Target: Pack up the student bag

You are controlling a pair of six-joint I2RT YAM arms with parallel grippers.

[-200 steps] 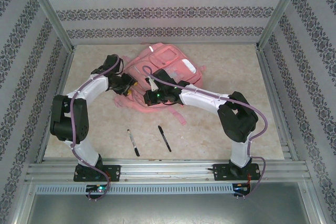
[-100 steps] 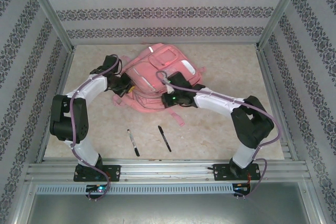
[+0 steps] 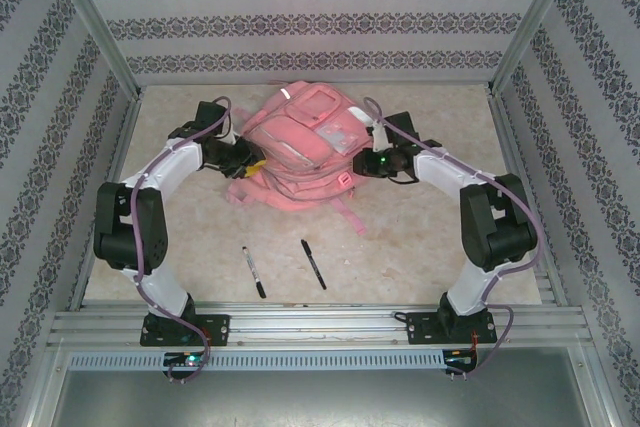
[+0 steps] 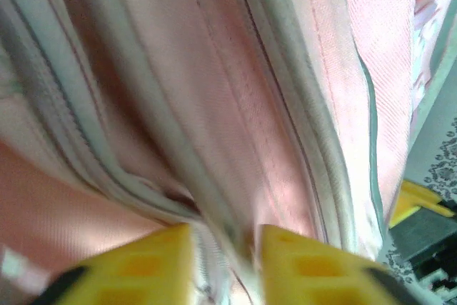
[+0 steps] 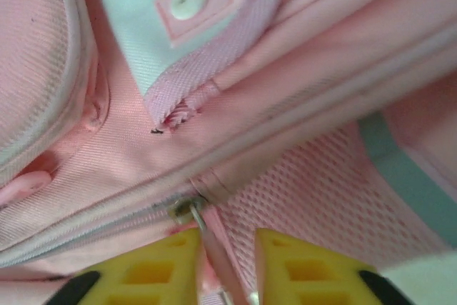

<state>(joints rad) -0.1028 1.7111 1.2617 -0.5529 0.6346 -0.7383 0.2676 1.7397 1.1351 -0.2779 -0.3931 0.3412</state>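
**Item:** large pink fabric student bag (image 3: 300,142) with zipped front pockets. It lies flat toward the rear middle of the beige bench (image 3: 430,237), straps trailing toward the near edge.

**Left tool** (image 4: 225,248): at the bag's left edge. Its yellow fingers stand partly apart with a fold of the zip seam in the gap. Whether that fold is pinched cannot be told.

**Right tool** (image 5: 228,255): at the bag's right edge. Its yellow fingers are parted wider than the thin pink pull tab (image 5: 213,258) that hangs between them from the metal zip slider (image 5: 189,209). The tab appears released rather than clamped.

**Change noted:** within the last second the right tool travelled from the bag's near-left side along its near edge to the right side, and the bag has settled flatter.

**Reading:** a zip has probably just been run along that edge. Which way it went, opened or closed, is not clear here.

**Loose stock:** a slim black pen (image 3: 314,264) and a pale-barrelled pen (image 3: 254,272) lie side by side near the front of the bench, well apart from the bag and not yet packed.
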